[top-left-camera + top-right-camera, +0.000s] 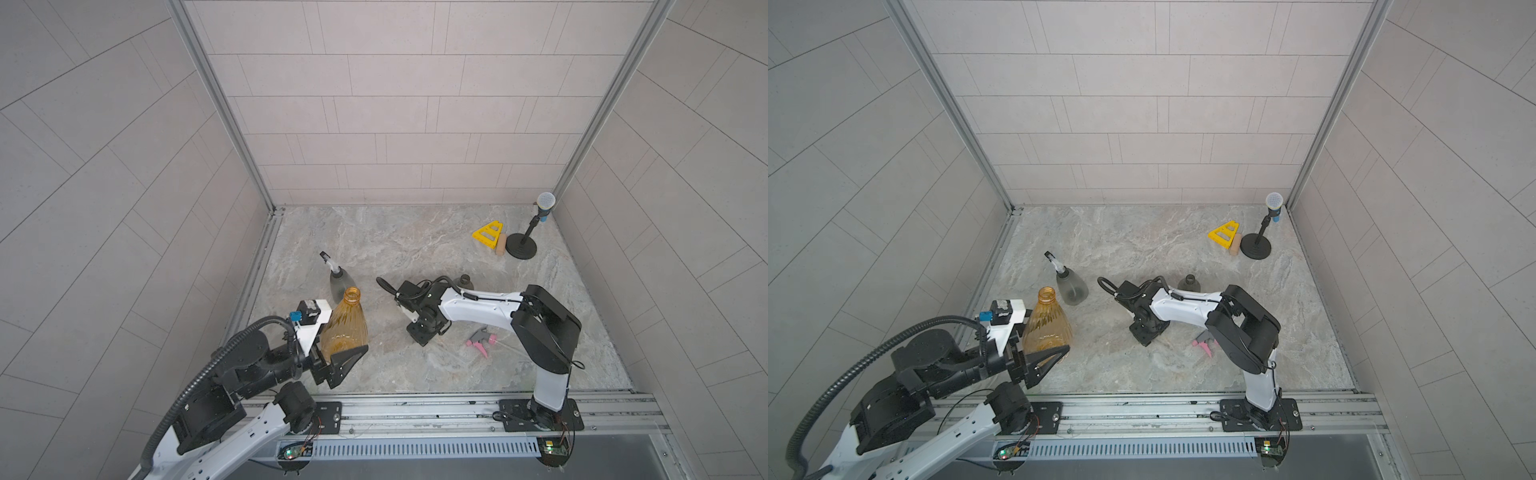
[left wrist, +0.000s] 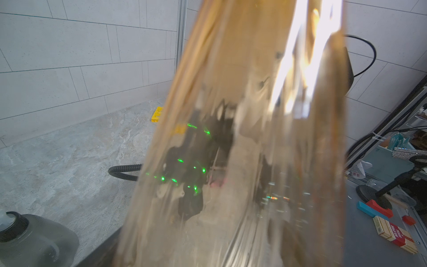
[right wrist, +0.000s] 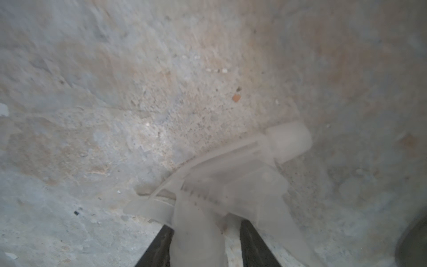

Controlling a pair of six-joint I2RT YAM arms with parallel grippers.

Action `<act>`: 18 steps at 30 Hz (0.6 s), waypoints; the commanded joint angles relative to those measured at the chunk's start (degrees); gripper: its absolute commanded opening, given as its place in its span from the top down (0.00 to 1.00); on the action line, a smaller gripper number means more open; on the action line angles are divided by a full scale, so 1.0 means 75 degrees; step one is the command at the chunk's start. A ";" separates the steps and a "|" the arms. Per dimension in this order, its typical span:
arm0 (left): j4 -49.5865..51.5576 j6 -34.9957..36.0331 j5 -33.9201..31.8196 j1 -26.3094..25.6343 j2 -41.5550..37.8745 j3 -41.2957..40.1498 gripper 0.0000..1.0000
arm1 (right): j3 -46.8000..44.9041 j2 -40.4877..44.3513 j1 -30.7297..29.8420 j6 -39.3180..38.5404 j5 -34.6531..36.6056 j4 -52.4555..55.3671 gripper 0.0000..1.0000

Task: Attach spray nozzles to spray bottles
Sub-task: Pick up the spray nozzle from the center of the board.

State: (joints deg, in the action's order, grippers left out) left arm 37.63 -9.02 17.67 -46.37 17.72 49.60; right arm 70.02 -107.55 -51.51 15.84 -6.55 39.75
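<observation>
An amber spray bottle (image 1: 345,328) (image 1: 1046,328) stands upright with a bare neck; my left gripper (image 1: 338,349) (image 1: 1044,351) is shut on its wide lower body, and the bottle (image 2: 231,138) fills the left wrist view. My right gripper (image 1: 422,332) (image 3: 205,226) points down at the table with a translucent whitish spray nozzle (image 3: 231,185) between its fingers (image 3: 159,249). One finger lies against the nozzle's neck and a gap shows at the other. A grey bottle (image 1: 338,282) carries a white-and-black nozzle (image 1: 328,259). A second grey bottle (image 1: 464,282) has no nozzle. A grey-and-pink nozzle (image 1: 482,340) lies loose.
A microphone on a black-based stand (image 1: 521,245), a yellow triangle (image 1: 488,235) and a wooden peg (image 1: 501,245) sit at the back right. Tiled walls close three sides. A metal rail (image 1: 415,409) runs along the front edge, carrying both arm bases.
</observation>
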 commanded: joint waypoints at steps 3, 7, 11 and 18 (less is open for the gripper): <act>-0.0147 0.0089 -0.0024 0.0007 0.0098 0.0054 1.00 | 0.0146 -0.0349 -0.0082 -0.0152 0.0105 0.0115 0.53; -0.0178 0.0095 0.0000 0.0007 0.0164 0.0073 1.00 | 0.0116 -0.0427 -0.0082 -0.0210 0.0099 0.0161 0.60; -0.0278 0.0081 0.0127 0.0007 0.0202 0.0024 1.00 | -0.0158 -0.0174 -0.0082 -0.0202 0.0037 -0.0134 0.66; -0.0566 0.0028 0.0298 0.0007 0.0233 -0.0081 1.00 | -0.0602 0.0893 -0.0059 -0.0102 -0.0079 -0.1062 0.71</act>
State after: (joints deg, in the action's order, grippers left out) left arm 36.40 -8.97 18.79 -46.39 18.94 49.45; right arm 66.61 -104.95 -51.75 15.25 -6.61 34.65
